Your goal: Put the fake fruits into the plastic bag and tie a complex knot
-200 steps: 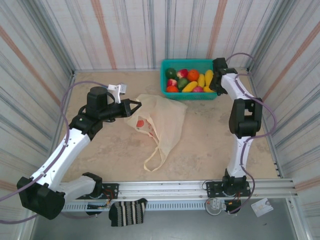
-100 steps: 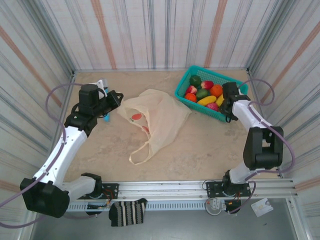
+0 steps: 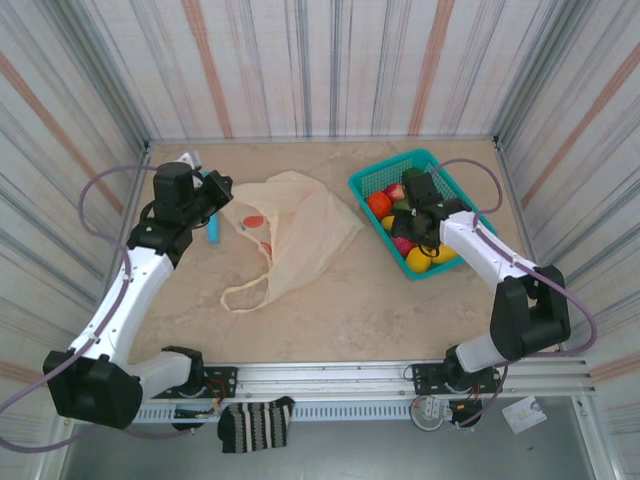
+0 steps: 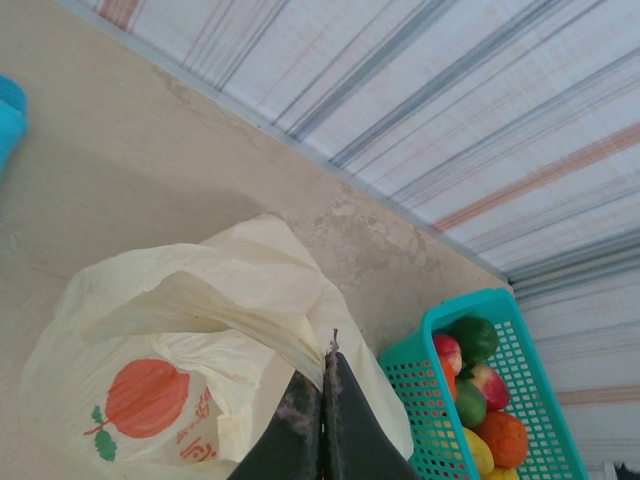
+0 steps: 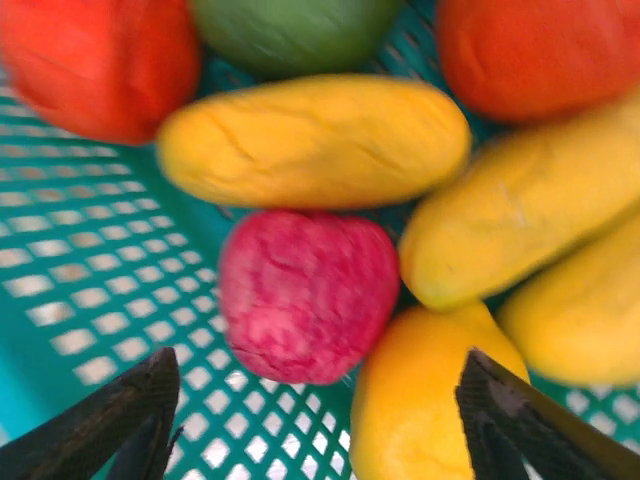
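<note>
Grippers: right gripper spread over the basket, left gripper pinched on the plastic bag

Table: beige, stone-look top with striped walls around it.

Plastic bag lies crumpled left of centre on the table. One loop handle trails toward the near edge, and an orange fruit print faces up. Its far-left rim is lifted to the left gripper. In the left wrist view the two fingers are pressed flat together, with a fold of cream film caught at their tips.

Basket: teal mesh, right of the bag and apart from it, set at an angle.

Fake fruits all sit in the basket. The right gripper is low among them. In the right wrist view its jaws stand wide apart and hold nothing. Between them lie a pink-red apple and an orange-yellow fruit touching it. A long yellow fruit lies above them, with a green fruit behind it.

Small blue object lies on the table just beside the left gripper.
</note>
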